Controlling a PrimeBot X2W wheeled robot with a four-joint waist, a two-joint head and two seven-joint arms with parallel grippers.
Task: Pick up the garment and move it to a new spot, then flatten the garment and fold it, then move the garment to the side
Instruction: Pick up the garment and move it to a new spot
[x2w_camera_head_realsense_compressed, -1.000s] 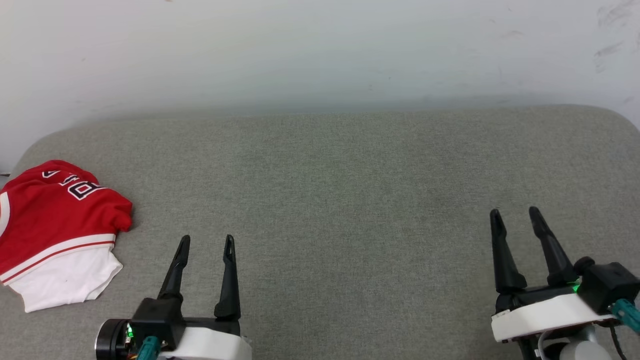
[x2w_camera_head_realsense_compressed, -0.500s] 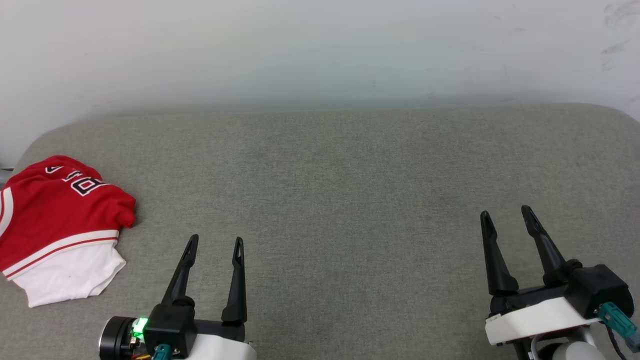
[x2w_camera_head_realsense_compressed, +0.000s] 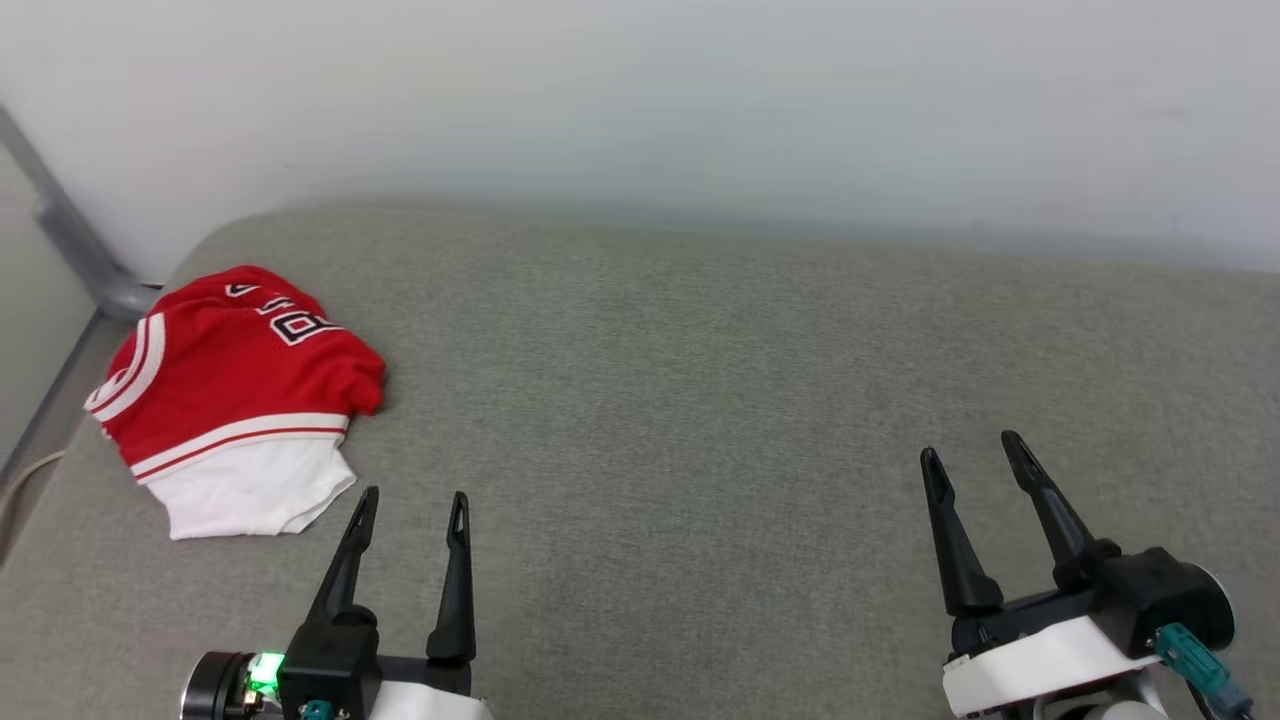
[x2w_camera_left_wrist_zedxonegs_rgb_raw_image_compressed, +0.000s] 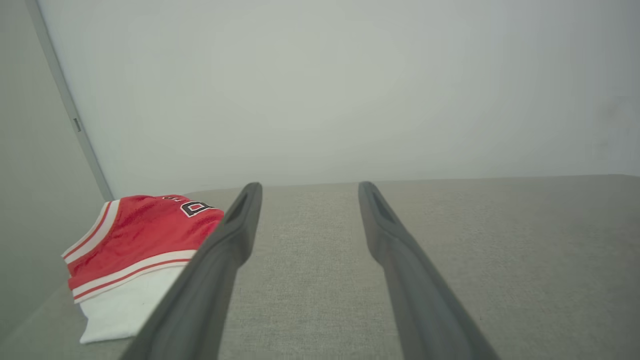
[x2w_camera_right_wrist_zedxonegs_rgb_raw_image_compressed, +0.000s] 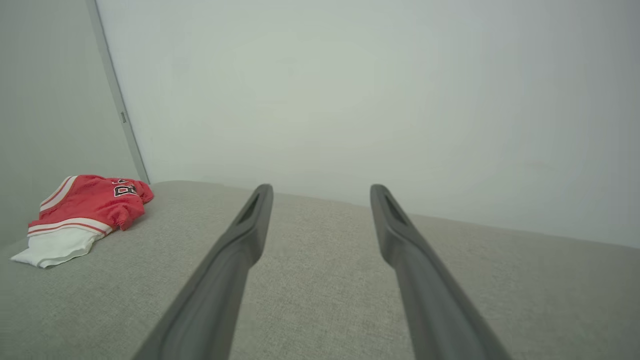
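The garment (x2w_camera_head_realsense_compressed: 235, 395) lies crumpled at the far left of the grey cushion: red cloth with black white-outlined lettering on top, striped trim and a white sleeve toward me. My left gripper (x2w_camera_head_realsense_compressed: 414, 496) stands open just right of its white sleeve, apart from it, with nothing between the fingers. In the left wrist view the garment (x2w_camera_left_wrist_zedxonegs_rgb_raw_image_compressed: 135, 250) sits left of the left finger, which hides its right edge. My right gripper (x2w_camera_head_realsense_compressed: 974, 447) is open far off at the lower right. The right wrist view has the garment (x2w_camera_right_wrist_zedxonegs_rgb_raw_image_compressed: 82, 215) at its far left.
The grey fabric surface (x2w_camera_head_realsense_compressed: 700, 400) spreads wide between the grippers and to the right. A pale wall (x2w_camera_head_realsense_compressed: 640, 100) rises behind it. A grey metal bar (x2w_camera_head_realsense_compressed: 60, 235) slants down the wall at the left corner, close behind the garment.
The head camera has turned left, so the garment sits further into the picture. Both grippers stay open and have moved a little left over the cushion; the garment itself lies unmoved.
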